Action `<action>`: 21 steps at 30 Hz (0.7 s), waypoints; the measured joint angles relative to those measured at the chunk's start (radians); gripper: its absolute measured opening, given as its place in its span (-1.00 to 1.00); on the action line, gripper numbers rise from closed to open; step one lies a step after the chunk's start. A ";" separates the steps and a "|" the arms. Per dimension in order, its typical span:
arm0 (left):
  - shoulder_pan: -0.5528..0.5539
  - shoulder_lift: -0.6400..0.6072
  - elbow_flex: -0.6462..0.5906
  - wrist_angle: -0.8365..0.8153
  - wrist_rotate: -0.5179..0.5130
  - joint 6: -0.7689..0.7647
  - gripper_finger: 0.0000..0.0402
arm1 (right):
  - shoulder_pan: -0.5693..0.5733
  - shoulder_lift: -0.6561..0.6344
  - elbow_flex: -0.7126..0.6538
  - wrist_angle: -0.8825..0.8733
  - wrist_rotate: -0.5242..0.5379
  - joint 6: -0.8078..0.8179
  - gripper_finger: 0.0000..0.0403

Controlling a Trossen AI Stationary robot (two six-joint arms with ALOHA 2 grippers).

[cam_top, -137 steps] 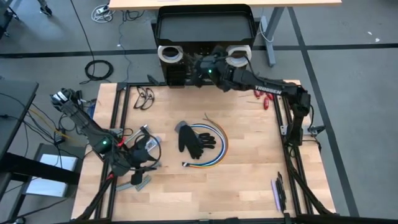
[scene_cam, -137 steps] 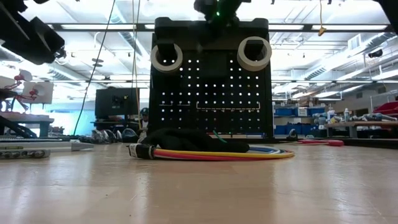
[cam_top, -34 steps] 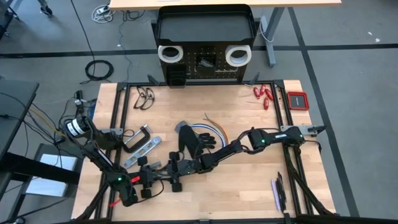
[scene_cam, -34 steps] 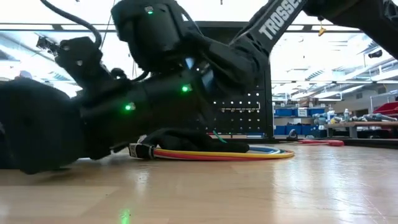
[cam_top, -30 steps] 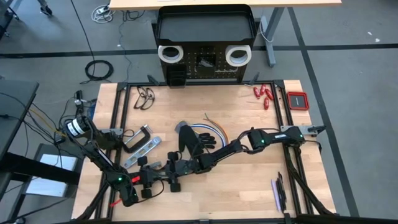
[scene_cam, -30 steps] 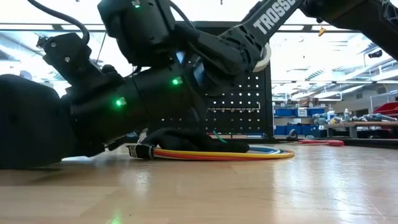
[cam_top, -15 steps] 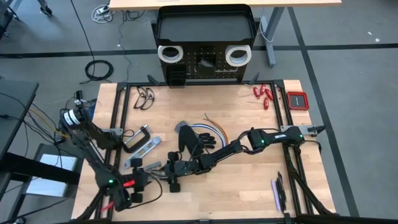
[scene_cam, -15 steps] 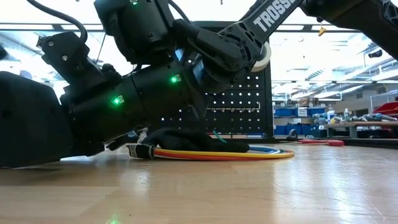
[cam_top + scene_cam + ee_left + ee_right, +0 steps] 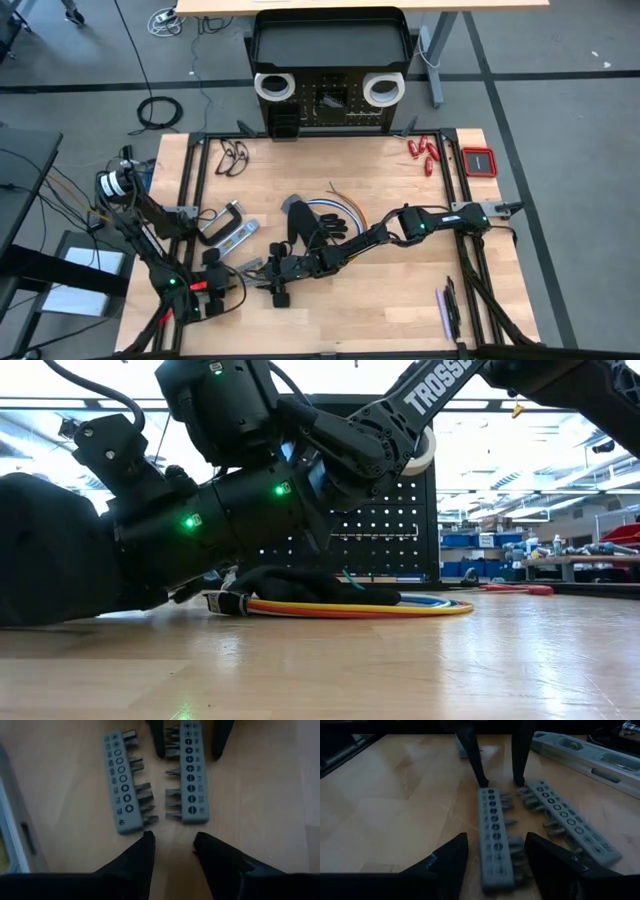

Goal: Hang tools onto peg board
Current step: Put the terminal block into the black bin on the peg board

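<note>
Both grippers sit low over the near-left part of the wooden table (image 9: 400, 300), facing each other across two grey bit holders. Seen from its wrist, the left gripper (image 9: 173, 840) has its fingers parted and empty, tips just short of the ends of the left-hand bit holder (image 9: 126, 782) and the right-hand bit holder (image 9: 188, 774). At the far end of those strips, the right gripper's dark fingers straddle the right-hand strip without visibly closing on it.

From the right wrist, the right gripper (image 9: 496, 849) is likewise open, its fingers either side of the near end of one bit holder (image 9: 495, 836), holding nothing; the second bit holder (image 9: 572, 821) lies just beside it at a slant. A silver level (image 9: 590, 760) lies beyond.

From above, a black glove (image 9: 312, 224) rests on a coil of coloured cable (image 9: 352, 228) mid-table. Red-handled tools (image 9: 422, 154) lie near the far right edge. The peg board (image 9: 328, 106) stands upright past the table's far edge, with two white tape rolls (image 9: 272, 87) already on it.
</note>
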 joint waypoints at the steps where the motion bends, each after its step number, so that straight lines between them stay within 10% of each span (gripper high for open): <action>1: 0.007 0.001 0.000 0.003 -0.003 0.017 -0.20 | -0.002 0.000 0.000 0.000 -0.005 0.017 0.06; 21: 0.109 0.006 -0.005 -0.006 -0.104 0.177 -0.33 | -0.016 -0.002 0.002 -0.031 -0.042 -0.057 0.00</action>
